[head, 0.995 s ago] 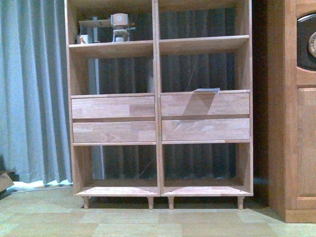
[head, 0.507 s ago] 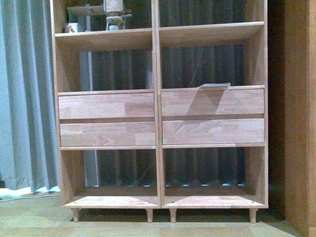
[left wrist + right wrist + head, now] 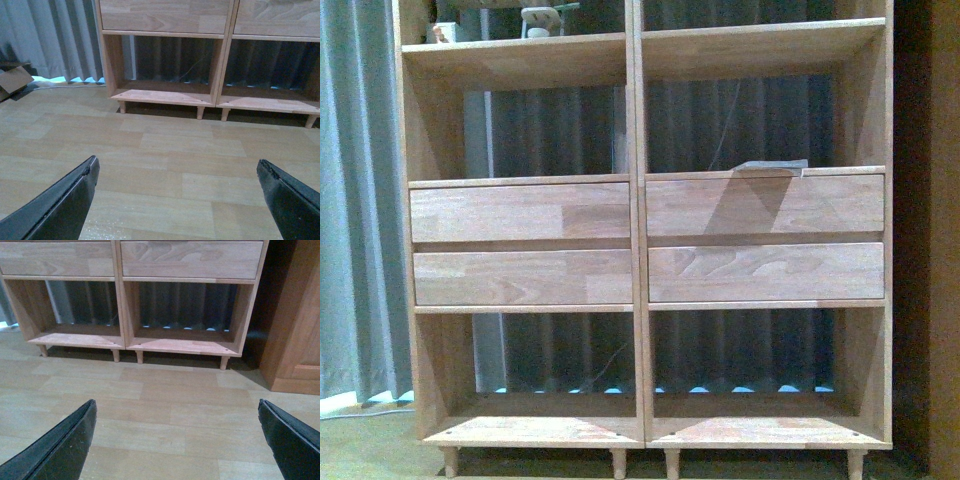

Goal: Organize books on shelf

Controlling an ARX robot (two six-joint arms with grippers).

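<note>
Grey curtains (image 3: pixel 360 200) hang behind the light-wood shelf (image 3: pixel 638 240), which stands at 12 o'clock on a pale plank floor (image 3: pixel 165 145). Both arms hang low over the planks. The left gripper (image 3: pixel 176 162) and right gripper (image 3: pixel 176 402) each have 2 fingers spread wide apart. 4 drawers (image 3: pixel 520 212) cross the shelf's middle. 1 flat grey book (image 3: pixel 772 167), as far as I can tell, lies in the right compartment just above them, toward 1 o'clock. Small objects (image 3: pixel 542 18) sit at 11 o'clock. A darker cabinet (image 3: pixel 295 315) stands at 3 o'clock.
</note>
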